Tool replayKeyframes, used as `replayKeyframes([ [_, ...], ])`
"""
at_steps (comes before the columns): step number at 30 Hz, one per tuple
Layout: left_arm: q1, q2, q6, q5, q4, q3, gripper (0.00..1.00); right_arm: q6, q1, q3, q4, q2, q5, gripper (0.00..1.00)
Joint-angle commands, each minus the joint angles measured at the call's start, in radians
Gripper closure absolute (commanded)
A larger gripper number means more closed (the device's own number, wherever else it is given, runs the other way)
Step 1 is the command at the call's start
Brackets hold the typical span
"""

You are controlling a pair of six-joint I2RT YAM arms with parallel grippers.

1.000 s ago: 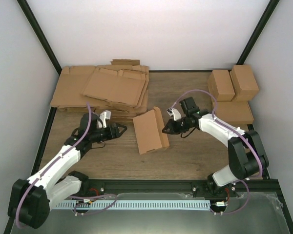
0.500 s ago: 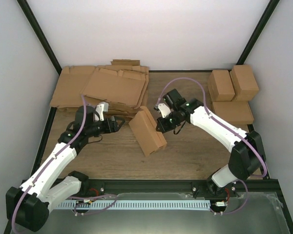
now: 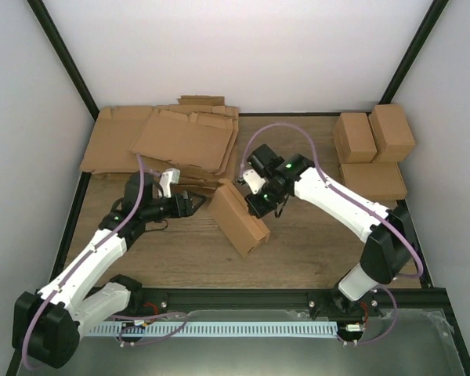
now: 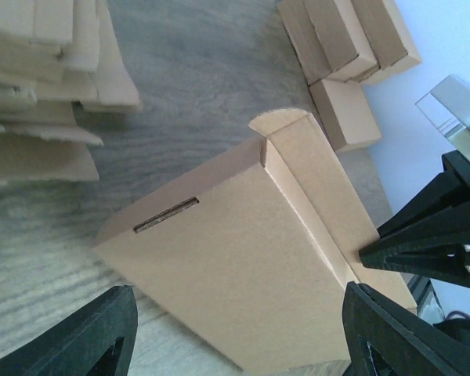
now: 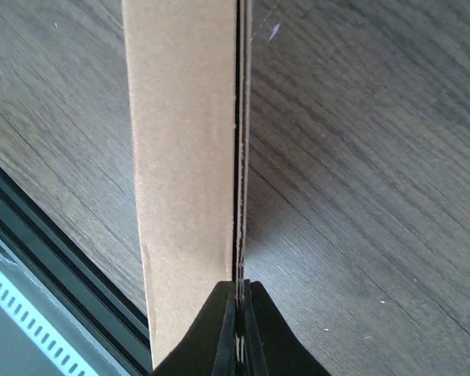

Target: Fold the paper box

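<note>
The paper box [image 3: 236, 219] is a half-folded brown cardboard piece, tilted on the table's middle. My right gripper [image 3: 256, 205] is shut on its right edge. In the right wrist view the fingertips [image 5: 229, 317] pinch the thin double edge of the paper box [image 5: 184, 157]. My left gripper [image 3: 194, 205] is open just left of the box, apart from it. In the left wrist view the paper box [image 4: 243, 258], with a slot and a rounded flap, lies ahead between the open left gripper [image 4: 235, 345] fingers, and the right gripper [image 4: 423, 247] shows at its right edge.
A pile of flat cardboard sheets [image 3: 164, 145] lies at the back left, close behind my left arm. Folded boxes [image 3: 374, 135] stand at the back right, with another [image 3: 376, 180] in front of them. A black rail [image 3: 243, 299] runs along the table's near edge.
My right gripper has carried the box left and turned it, bringing its far end toward the left gripper. The left arm has shifted slightly toward the back and stays open.
</note>
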State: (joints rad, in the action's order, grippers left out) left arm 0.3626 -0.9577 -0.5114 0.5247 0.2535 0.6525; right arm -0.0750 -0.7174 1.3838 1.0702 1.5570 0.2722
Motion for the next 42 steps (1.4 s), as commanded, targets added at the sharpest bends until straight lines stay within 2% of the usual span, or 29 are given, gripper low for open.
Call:
replayKeyframes([
  [1, 0.005, -0.025, -0.036, 0.075, -0.136, -0.081, 0.26, 0.021, -0.059, 0.045, 0.017, 0.046, -0.067, 0.97],
  [5, 0.009, -0.050, -0.069, 0.081, -0.192, -0.136, 0.27, 0.004, -0.111, 0.060, 0.010, 0.092, -0.109, 0.97],
  [9, 0.013, -0.040, -0.085, 0.075, -0.218, -0.173, 0.28, -0.022, -0.145, 0.071, -0.008, 0.109, -0.132, 0.87],
  [11, 0.014, -0.036, -0.089, 0.075, -0.217, -0.187, 0.32, -0.028, -0.148, 0.070, -0.033, 0.098, -0.099, 0.86],
  [13, 0.015, -0.033, -0.100, 0.072, -0.216, -0.208, 0.36, -0.035, -0.148, 0.068, -0.056, 0.082, -0.068, 0.90],
  [17, 0.017, 0.002, -0.116, 0.060, -0.214, -0.264, 0.38, -0.044, -0.151, 0.069, -0.068, 0.071, -0.034, 0.99],
  [22, 0.017, 0.085, -0.128, 0.032, -0.172, -0.263, 0.30, -0.046, -0.202, 0.110, -0.010, 0.077, -0.204, 0.99],
  [27, 0.017, 0.128, -0.151, 0.017, -0.144, -0.230, 0.27, -0.069, -0.246, 0.178, 0.045, 0.080, -0.365, 0.99],
  [33, 0.017, 0.177, -0.152, -0.012, -0.097, -0.193, 0.26, -0.062, -0.363, 0.194, 0.115, 0.118, -0.558, 0.98],
  [42, 0.017, 0.220, -0.135, -0.023, -0.020, -0.140, 0.26, 0.055, -0.394, 0.199, 0.097, 0.124, -0.556, 0.99],
])
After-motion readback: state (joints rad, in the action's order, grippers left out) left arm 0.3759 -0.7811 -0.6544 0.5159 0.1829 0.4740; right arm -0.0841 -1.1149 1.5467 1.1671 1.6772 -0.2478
